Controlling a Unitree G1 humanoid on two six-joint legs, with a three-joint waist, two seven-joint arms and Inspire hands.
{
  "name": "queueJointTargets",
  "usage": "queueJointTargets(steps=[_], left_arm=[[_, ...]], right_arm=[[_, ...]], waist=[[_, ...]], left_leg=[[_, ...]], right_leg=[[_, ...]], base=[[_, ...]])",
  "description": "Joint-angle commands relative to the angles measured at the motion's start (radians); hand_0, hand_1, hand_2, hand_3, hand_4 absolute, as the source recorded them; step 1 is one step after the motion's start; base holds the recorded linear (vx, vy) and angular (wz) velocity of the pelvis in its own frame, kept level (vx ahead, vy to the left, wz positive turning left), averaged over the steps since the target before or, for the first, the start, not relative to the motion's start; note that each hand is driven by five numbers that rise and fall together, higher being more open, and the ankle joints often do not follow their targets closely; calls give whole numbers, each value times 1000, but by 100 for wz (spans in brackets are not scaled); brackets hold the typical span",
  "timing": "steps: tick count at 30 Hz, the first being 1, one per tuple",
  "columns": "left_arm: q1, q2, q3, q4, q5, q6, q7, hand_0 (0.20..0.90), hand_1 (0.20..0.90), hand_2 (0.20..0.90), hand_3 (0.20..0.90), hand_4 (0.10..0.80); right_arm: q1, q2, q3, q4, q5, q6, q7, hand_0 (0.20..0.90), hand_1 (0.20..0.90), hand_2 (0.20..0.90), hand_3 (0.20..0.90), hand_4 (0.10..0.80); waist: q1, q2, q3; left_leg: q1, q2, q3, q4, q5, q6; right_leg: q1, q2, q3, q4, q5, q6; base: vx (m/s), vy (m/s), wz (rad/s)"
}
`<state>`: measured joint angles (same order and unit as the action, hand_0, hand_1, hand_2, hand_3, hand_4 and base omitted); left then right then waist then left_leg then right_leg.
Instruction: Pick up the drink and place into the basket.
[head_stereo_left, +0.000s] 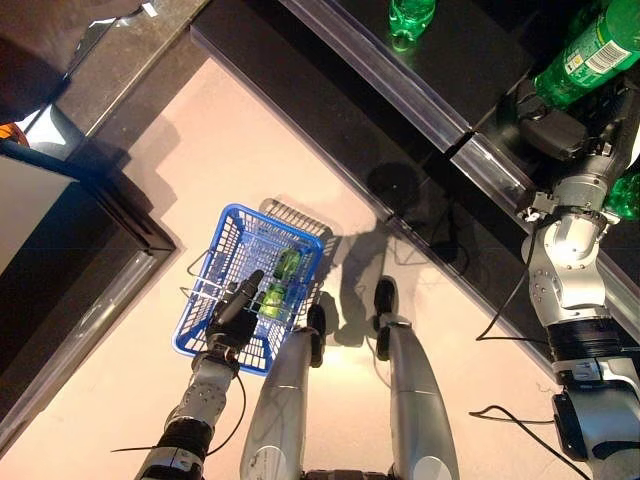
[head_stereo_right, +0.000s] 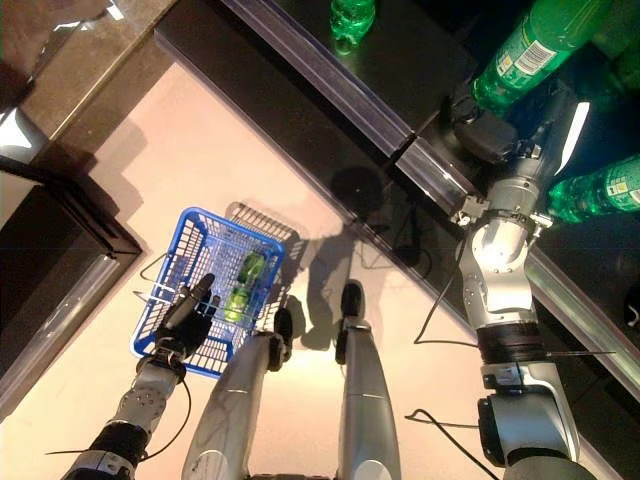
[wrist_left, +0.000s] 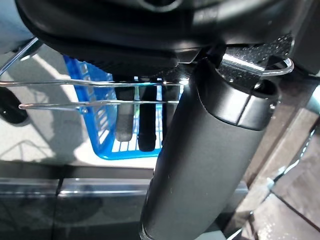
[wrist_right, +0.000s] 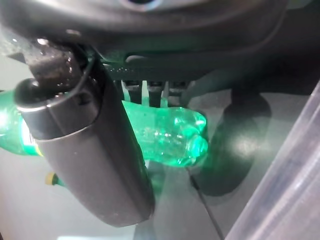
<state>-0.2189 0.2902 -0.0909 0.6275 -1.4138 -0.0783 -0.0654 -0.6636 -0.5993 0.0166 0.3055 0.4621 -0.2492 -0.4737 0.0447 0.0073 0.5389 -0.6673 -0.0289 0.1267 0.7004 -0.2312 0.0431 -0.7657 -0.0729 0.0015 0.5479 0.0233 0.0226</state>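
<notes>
My right hand (head_stereo_left: 556, 128) reaches onto the dark shelf and is open around a green bottle (head_stereo_left: 588, 50), which stands on the shelf surface. In the right wrist view the thumb (wrist_right: 90, 150) lies across the green bottle (wrist_right: 170, 135) and the fingers stand open on its far side. My left hand (head_stereo_left: 235, 308) hangs low at the left, shut on the thin wire handles (wrist_left: 100, 93) of the blue basket (head_stereo_left: 213, 250). Green drinks (head_stereo_left: 280, 284) lie inside the basket.
More green bottles stand on the shelf: one at the back (head_stereo_left: 410, 18), one just right of my right arm (head_stereo_right: 598, 190). A clear rail (head_stereo_left: 400, 85) edges the shelf front. A dark counter (head_stereo_left: 60, 250) stands at the left. Pale floor (head_stereo_left: 230, 150) lies between.
</notes>
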Motion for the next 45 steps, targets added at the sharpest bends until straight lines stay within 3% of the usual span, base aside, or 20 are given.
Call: queueJointTargets(steps=[1, 4, 6, 7, 16, 32, 39, 45], left_arm=[[47, 53, 45, -180, 1, -70, -90, 300, 300, 300, 200, 100], [45, 54, 43, -182, -2, -69, -85, 300, 300, 300, 200, 100], [47, 60, 42, -179, -5, -62, -88, 300, 300, 300, 200, 100], [48, 61, 41, -179, -6, -60, -89, 300, 300, 300, 200, 100], [54, 59, 37, -173, -18, -59, -96, 300, 300, 300, 200, 100], [74, 62, 50, -187, -31, -50, -106, 300, 300, 300, 200, 100], [107, 48, 71, -217, -20, -57, -117, 300, 300, 300, 200, 100], [143, 48, 102, -239, 7, -58, -128, 300, 300, 300, 200, 100]], right_arm=[[-132, -144, -31, -37, -7, -59, 19, 900, 900, 900, 900, 800], [-153, -159, -21, -2, 19, -54, 22, 900, 900, 900, 900, 800], [-181, -174, -11, 34, 27, -42, 13, 629, 629, 629, 584, 484], [-193, -180, -5, 51, 21, -36, 2, 300, 300, 300, 200, 100], [-251, -214, 22, 119, -27, -54, -80, 300, 300, 300, 200, 100], [-197, -199, -26, 84, -114, -138, -170, 300, 300, 300, 200, 100], [-86, -151, -63, -148, -296, -148, -162, 300, 300, 300, 200, 100], [66, -77, -71, -390, -397, -173, -65, 300, 300, 300, 200, 100]], waist=[[5, 38, -19], [8, 39, -19], [13, 41, -19], [15, 42, -19], [23, 48, -19], [14, 53, -19], [-6, 46, -19], [-33, 30, -19]], left_leg=[[9, -92, -107, -68, 32, 20], [12, -93, -108, -68, 33, 21], [12, -94, -111, -63, 32, 21], [13, -94, -111, -63, 33, 21], [20, -97, -115, -60, 33, 27], [52, -102, -110, -76, 32, 36], [87, -105, -100, -83, 28, 44], [165, -110, -94, -103, 28, 50]], right_leg=[[82, 56, -61, 62, -143, 1], [83, 53, -65, 63, -143, -1], [83, 51, -68, 69, -143, -1], [83, 50, -69, 71, -144, -2], [84, 46, -74, 84, -149, -9], [109, 47, -64, 64, -137, -4], [142, 48, -44, 35, -122, 4], [210, 52, -10, -13, -88, 23]], base=[[0, 0, 0], [0, 0, 0], [7, -2, 2], [14, -1, 6], [5, 3, 2], [0, 7, 3], [-18, 34, 0], [3, -2, -1]])
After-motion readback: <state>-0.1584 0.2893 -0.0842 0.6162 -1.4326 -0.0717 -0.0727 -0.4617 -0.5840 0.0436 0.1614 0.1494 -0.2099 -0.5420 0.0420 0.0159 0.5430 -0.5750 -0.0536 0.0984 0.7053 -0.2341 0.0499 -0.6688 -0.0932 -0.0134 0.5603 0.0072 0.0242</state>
